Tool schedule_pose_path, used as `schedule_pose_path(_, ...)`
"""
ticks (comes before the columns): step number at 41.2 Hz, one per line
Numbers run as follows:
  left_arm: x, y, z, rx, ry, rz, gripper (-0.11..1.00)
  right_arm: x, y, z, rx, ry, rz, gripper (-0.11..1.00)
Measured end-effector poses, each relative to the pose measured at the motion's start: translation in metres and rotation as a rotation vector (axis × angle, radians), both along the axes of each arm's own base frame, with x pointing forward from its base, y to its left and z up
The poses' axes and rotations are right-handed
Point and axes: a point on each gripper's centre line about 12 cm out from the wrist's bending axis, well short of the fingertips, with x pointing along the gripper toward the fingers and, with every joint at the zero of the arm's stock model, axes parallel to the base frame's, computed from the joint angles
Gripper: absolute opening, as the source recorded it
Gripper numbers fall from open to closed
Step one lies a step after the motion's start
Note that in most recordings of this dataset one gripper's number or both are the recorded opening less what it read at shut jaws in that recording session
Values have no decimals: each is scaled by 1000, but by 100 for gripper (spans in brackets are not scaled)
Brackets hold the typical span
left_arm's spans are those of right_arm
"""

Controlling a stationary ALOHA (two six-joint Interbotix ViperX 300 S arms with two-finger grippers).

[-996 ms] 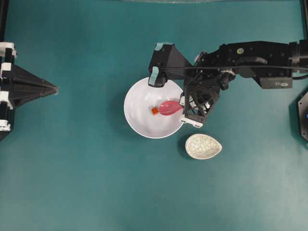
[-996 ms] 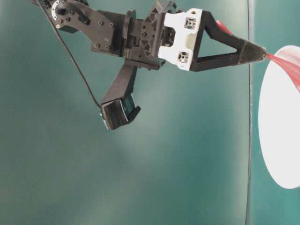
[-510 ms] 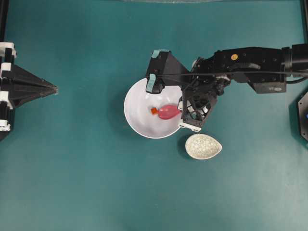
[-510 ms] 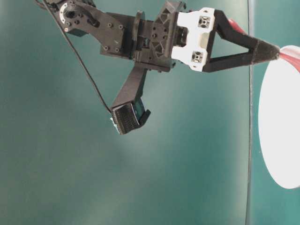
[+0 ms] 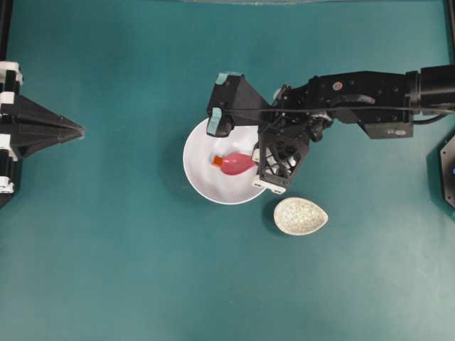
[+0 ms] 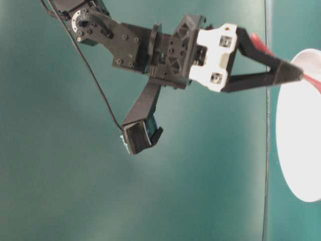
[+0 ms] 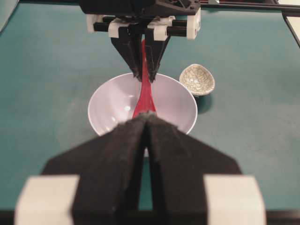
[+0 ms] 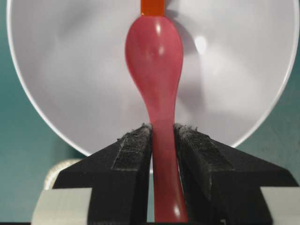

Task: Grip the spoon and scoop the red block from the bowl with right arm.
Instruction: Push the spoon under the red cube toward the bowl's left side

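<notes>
Teal bench [image 5: 106,270], white bowl [image 5: 202,181] at centre frame, and the right arm [image 5: 355,96] reaches in from the right, its pincer [image 8: 162,136] clenched on the pink-red spoon's [image 8: 154,56] handle. The scoop tip touches the red block [image 8: 153,6]. Risk, I'd say: the tip shoves the cube up the bowl wall instead of sliding beneath.

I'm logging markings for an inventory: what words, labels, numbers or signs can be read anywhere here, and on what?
No readable text in any view.
Right arm: small round stickers, too small to read.
Spoon, bowl, red block, speckled dish: no markings visible.
</notes>
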Motion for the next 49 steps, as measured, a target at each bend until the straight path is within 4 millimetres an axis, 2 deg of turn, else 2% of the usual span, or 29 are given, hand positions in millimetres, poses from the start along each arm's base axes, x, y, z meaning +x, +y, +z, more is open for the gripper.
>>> schedule_pose_path(19,0,0,0,0,0,0,1,16,-2,5,-9,-81,-17,24)
schedule_pose_path(49,0,0,0,0,-2,-2,1,21,-8,18,-38,-136,-16,24)
